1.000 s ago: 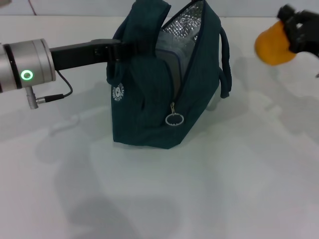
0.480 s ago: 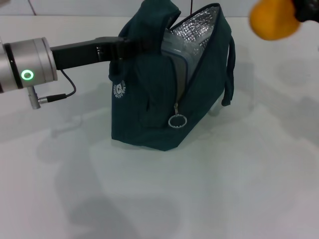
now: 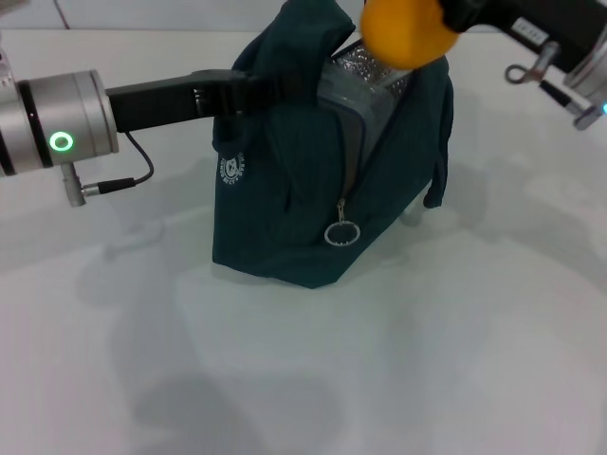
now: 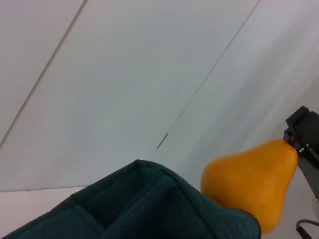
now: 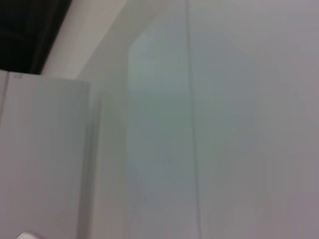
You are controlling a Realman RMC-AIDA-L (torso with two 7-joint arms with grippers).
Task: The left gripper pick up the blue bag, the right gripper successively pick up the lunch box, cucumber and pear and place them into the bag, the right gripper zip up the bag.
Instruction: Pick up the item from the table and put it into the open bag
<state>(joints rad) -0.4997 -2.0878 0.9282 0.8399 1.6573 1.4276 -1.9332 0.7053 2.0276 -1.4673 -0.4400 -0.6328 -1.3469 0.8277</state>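
The blue bag stands unzipped at the middle of the table, its foil lining showing at the top. My left gripper reaches in from the left and is shut on the bag's upper edge, holding it up. The orange-yellow pear hangs just above the bag's opening, with my right gripper shut on its narrow end. In the left wrist view the pear hovers beside the bag's fabric. A pale clear edge inside the opening looks like the lunch box. The cucumber is hidden.
A zipper ring pull hangs on the bag's front. One loop handle droops on the bag's right side. The white table spreads in front. The right wrist view shows only a pale wall.
My right gripper has carried the pear leftward from the far right to just over the bag's opening. The left gripper keeps holding the bag, which shifted slightly.
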